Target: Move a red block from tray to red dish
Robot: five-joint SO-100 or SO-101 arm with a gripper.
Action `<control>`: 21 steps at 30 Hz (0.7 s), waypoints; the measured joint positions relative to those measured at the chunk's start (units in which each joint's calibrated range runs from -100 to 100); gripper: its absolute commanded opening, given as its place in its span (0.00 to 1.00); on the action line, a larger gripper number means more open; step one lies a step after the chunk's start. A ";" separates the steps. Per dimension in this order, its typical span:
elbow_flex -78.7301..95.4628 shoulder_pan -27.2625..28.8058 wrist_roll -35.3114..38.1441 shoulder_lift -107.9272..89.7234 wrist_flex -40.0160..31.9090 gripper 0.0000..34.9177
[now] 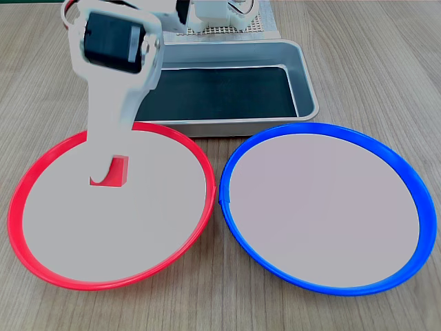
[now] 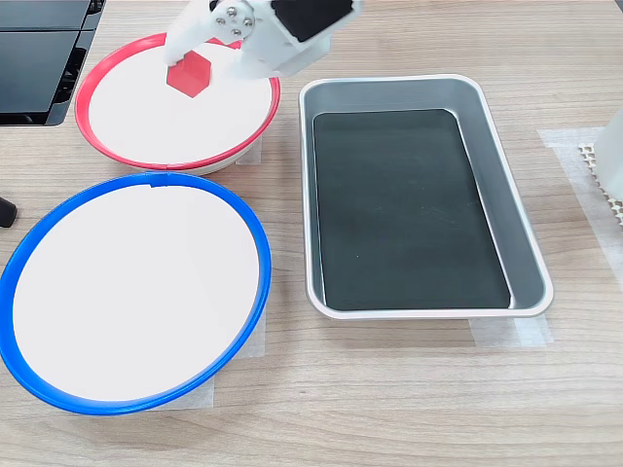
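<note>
Using the red dish [image 1: 43,270] as my anchor, since that's where everything is happening. Closest to the camera in the first exterior view is its bright red rim, and touching it on the first exterior view's right sits the blue-rimmed dish [image 1: 406,181], pale inside with nothing on it. A bit further in, on the pale floor of the red dish, there's the red block [image 1: 114,172] — it sits toward the far side of the dish, not in the middle. My claw [image 1: 105,169] comes straight down onto it, with one white finger [image 1: 110,131] covering part of the block's face and its curved tip hooked at the block's edge. In the second exterior view the claw [image 2: 200,60] shows white parts on both sides of the block [image 2: 190,74], so I'd say I'm clamped on the block. Whether the block is resting on the dish or lifted a hair off it, I can't tell. Beyond the red dish is the tray [image 1: 305,81], grey metal rim, dark bottom, nothing lying in it. Past the tray is my white base on a perforated mat [image 1: 248,26], all on the wooden table [image 1: 386,55].
</note>
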 measured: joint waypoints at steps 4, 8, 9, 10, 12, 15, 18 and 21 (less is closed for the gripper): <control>-11.62 0.53 0.00 5.54 13.38 0.00; -23.14 -1.06 0.00 11.59 25.29 0.00; -25.77 -1.42 -0.10 13.13 27.57 0.00; -27.04 -1.59 -0.20 13.64 28.38 0.00; -30.58 -1.95 -0.39 15.69 30.42 0.01; -33.48 -2.83 -0.44 17.90 30.91 0.25; -34.57 -3.54 -0.29 18.50 30.91 0.64; -34.57 -3.10 0.05 18.50 30.67 0.75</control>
